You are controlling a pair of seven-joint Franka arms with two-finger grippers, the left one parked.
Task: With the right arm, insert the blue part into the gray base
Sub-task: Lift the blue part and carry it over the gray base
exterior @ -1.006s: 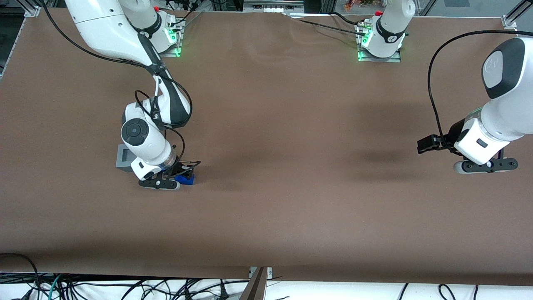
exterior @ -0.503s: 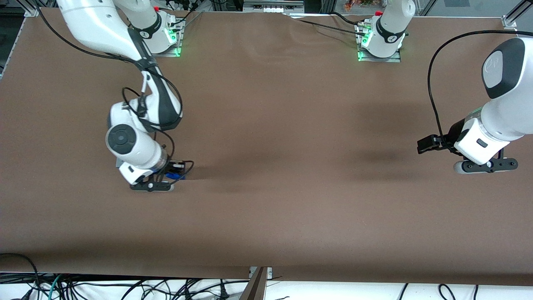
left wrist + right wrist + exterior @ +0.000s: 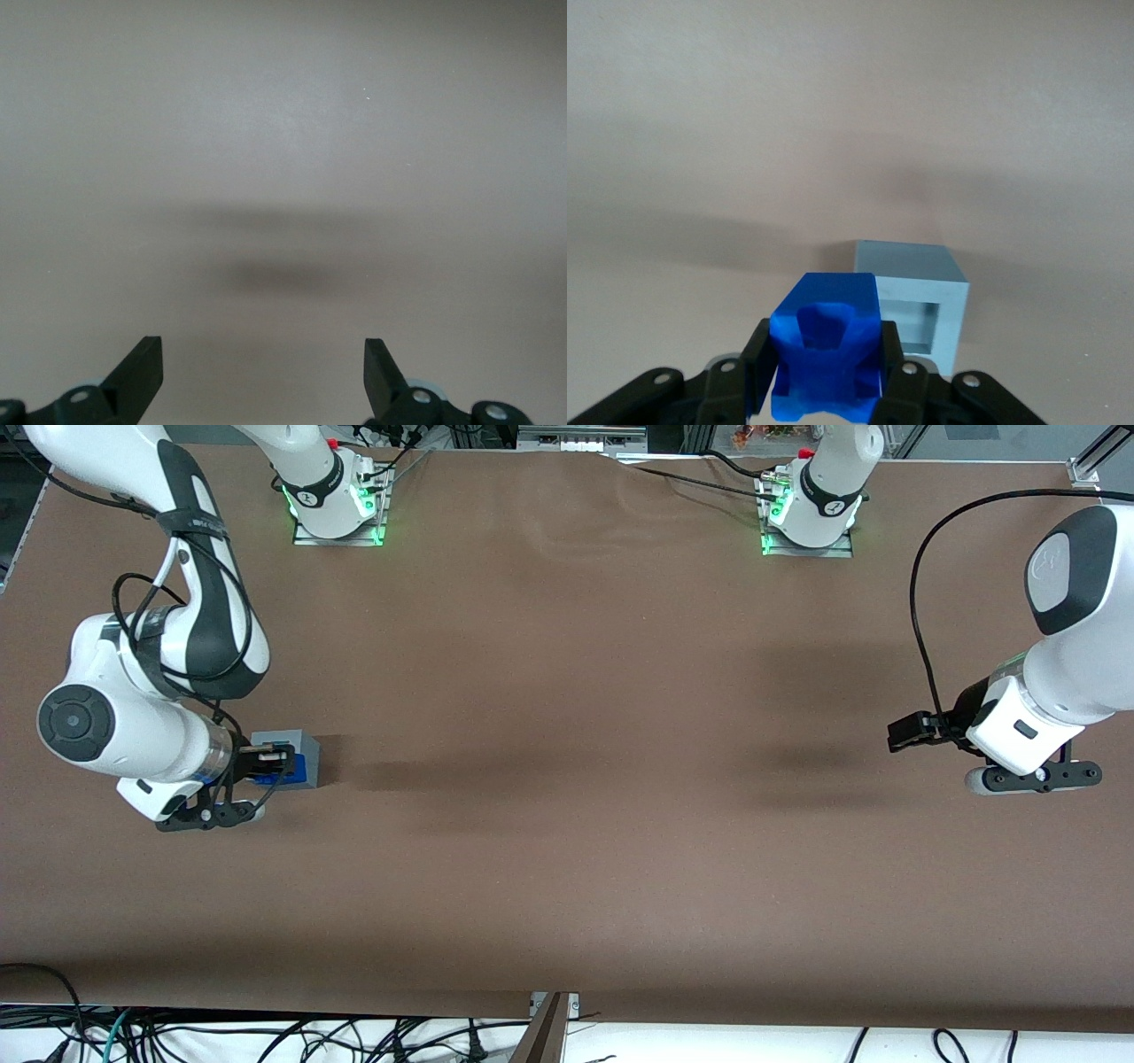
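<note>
Brown table (image 3: pixel 567 850) (dark cables (image 3: pixel 266 1036) along the edge nearest the camera)

Hidden and cut-off parts around the held piece

In the front view the black two-finger gripper (image 3: pixel 266 764) and its cable cover part of the small bright-blue knobbly plastic piece (image 3: pixel 301 767) and part of the light-gray plastic cube (image 3: pixel 292 741), so the cube's recessed face cannot be made out there. In the right wrist view the blue piece (image 3: pixel 827 354), clamped between the black fingers (image 3: pixel 757 363), hides one side of the cube (image 3: pixel 912 288); the recess (image 3: pixel 911 323) shows only partly, and the picture's edge cuts off the gripper body. The white right arm (image 3: pixel 133 708) runs out of the front view at its upper links.
</note>
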